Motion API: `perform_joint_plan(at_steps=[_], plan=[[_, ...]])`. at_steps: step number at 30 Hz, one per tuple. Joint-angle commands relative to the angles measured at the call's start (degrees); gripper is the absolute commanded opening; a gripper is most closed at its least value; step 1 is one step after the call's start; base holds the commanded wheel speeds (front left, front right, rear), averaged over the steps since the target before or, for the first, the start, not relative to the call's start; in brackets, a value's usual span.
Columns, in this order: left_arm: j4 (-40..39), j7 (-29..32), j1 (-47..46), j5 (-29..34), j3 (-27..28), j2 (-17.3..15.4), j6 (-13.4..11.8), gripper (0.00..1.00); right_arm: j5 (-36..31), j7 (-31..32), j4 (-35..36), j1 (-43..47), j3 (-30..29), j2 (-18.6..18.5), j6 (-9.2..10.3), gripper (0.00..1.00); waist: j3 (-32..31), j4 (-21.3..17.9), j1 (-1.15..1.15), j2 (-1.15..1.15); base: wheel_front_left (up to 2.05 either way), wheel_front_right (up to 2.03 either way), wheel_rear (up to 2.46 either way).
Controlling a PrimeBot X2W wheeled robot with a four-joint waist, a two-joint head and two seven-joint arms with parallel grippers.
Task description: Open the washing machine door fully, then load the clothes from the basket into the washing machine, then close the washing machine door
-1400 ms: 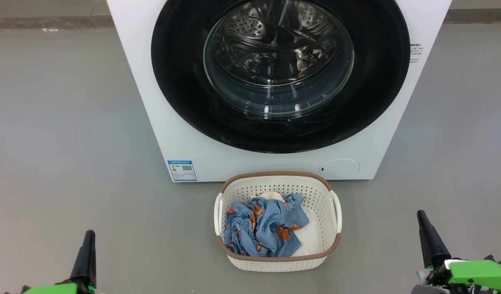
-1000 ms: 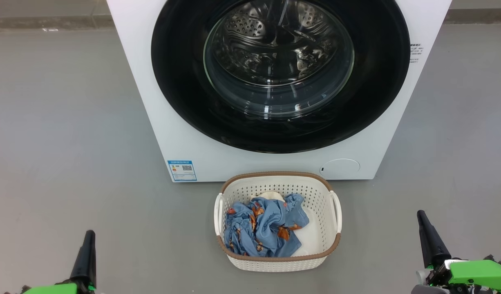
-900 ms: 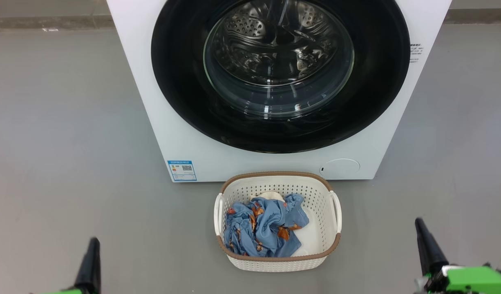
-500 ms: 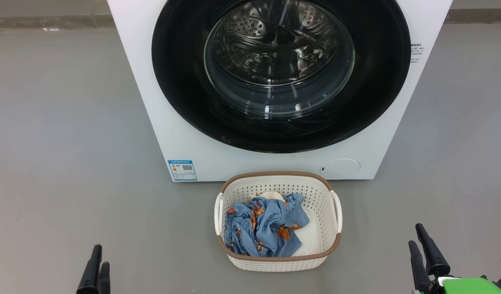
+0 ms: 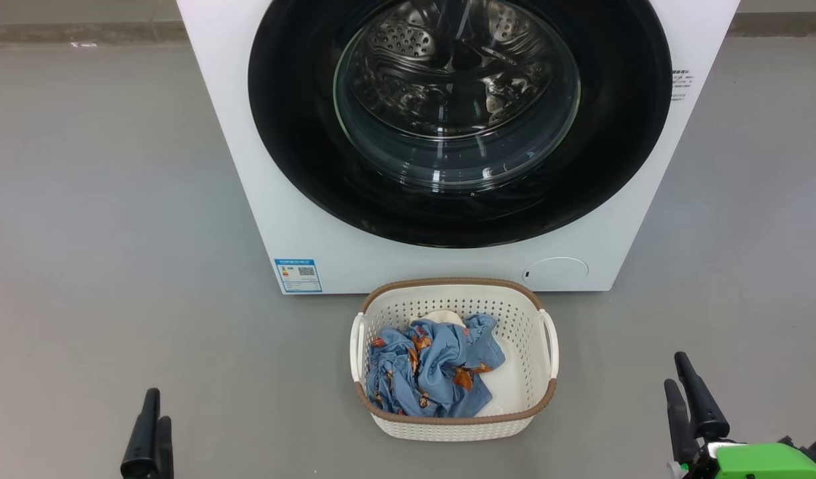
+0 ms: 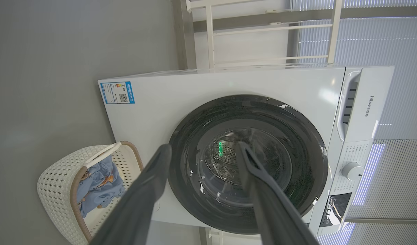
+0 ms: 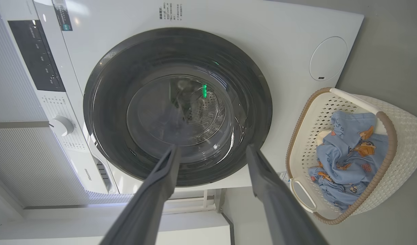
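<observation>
1. The big white boxy front-loading washing machine (image 5: 261, 219) stands on the grey floor (image 5: 102, 266). It has a blue sticker (image 5: 298, 275) low on its left and a round white cap (image 5: 555, 273) low on its right.
2. Its large round glossy black door (image 5: 460, 113) is shut flat against the front. The steel perforated drum (image 5: 408, 40) shows through the door's clear bulging glass.
3. The small cream-white perforated plastic basket (image 5: 451, 429), brown-rimmed, sits upright on the floor just before the machine.
4. Crumpled light-blue clothes (image 5: 428, 369) with orange-brown figures lie heaped in its left part. A bit of cream-white cloth (image 5: 441, 318) lies behind them.
</observation>
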State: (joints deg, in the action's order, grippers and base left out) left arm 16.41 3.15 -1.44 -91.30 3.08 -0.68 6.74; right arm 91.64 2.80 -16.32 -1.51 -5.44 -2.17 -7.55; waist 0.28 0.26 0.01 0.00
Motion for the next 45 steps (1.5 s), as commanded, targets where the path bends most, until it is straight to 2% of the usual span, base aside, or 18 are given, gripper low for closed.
perform_joint_plan(at_steps=[1,11,23,32,45], plan=[[-2.1,-0.8,-2.4,0.9,0.1,-1.5,0.2,1.00,-1.3,-0.8,2.1,-3.2,1.1,-1.0,0.01,1.00,0.0,0.0,-0.01,0.00,0.00,0.00,0.00],[-3.4,-2.7,-2.9,4.7,-1.6,-2.8,0.3,1.00,-4.2,-2.7,3.4,-4.3,3.6,-2.6,0.02,1.00,0.1,0.2,-0.01,0.00,0.00,0.00,0.00],[-5.4,-4.8,-3.2,13.3,-2.8,-3.7,0.3,1.00,-11.0,-4.8,4.9,-5.4,5.1,-3.5,0.02,1.00,0.1,0.3,-0.01,0.00,0.00,0.00,0.00],[-6.4,-6.3,-3.3,22.1,-3.8,-4.5,0.4,1.00,-19.6,-6.3,5.3,-6.3,6.3,-4.1,0.03,1.00,0.2,0.3,-0.01,0.00,0.00,0.00,0.00],[-6.0,-8.6,-3.5,38.5,-5.0,-5.4,0.4,1.00,-32.3,-8.4,4.9,-7.8,9.4,-5.7,0.04,1.00,0.3,0.4,-0.01,0.00,0.00,0.00,0.00]])
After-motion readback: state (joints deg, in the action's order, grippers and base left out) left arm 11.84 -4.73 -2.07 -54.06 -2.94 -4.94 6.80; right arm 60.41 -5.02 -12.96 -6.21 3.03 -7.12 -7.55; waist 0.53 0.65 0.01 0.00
